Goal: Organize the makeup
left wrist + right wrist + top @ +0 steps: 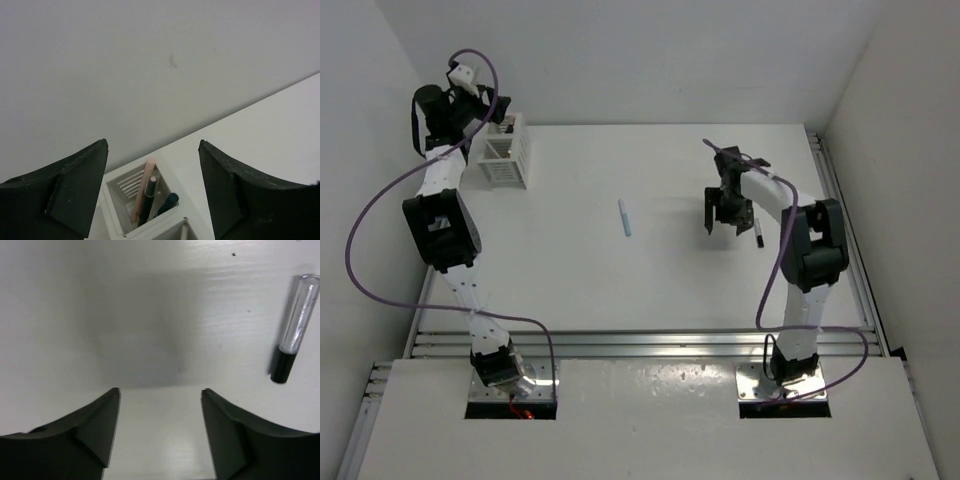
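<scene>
Light blue stick [624,217] lies alone mid-desk [620,290]. The right fingers [710,215] hang over the desk, just beside a small dark stick [758,236]. Left arm [440,225] reaches up over the white slatted box [507,152], far-left corner.

Broad bare worktop [670,290] through the middle, broken only by the light blue stick [625,217], well apart from both arms. Tighter at back left: white slatted box [505,150] close by the wall [150,60], one compartment crowded with leaning sticks [149,197], left pincer [152,145] spread wide above. Under the right pincer [160,390], jaws apart, bare surface; clear-bodied stick [292,335] just beside.
</scene>
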Action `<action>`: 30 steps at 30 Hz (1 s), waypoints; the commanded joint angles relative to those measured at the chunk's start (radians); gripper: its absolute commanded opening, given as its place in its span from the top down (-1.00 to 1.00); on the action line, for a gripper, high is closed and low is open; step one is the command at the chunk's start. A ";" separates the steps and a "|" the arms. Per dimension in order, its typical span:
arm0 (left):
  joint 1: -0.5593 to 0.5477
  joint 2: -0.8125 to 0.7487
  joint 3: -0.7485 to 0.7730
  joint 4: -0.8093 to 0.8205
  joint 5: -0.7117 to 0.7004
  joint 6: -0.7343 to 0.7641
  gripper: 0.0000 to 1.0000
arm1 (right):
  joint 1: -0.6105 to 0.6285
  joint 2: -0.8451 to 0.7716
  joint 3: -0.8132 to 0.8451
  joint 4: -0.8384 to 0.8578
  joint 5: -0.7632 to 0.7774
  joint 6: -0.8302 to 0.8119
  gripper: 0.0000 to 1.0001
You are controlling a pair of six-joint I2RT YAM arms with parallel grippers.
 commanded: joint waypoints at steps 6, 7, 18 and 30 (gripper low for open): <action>-0.028 -0.071 -0.025 -0.065 0.114 -0.001 -0.58 | -0.302 -0.044 0.014 -0.140 -0.124 -0.204 -1.00; -0.028 -0.080 -0.034 -0.065 0.126 -0.001 -0.58 | -0.337 -0.017 0.017 -0.131 -0.148 -0.222 -1.00; -0.018 -0.112 -0.066 -0.142 0.141 0.068 -0.58 | -0.476 0.131 0.088 -0.048 -0.276 -0.339 -0.92; -0.018 -0.121 -0.066 -0.132 0.141 0.026 -0.61 | -0.545 0.275 0.336 -0.146 -0.128 -0.356 -0.68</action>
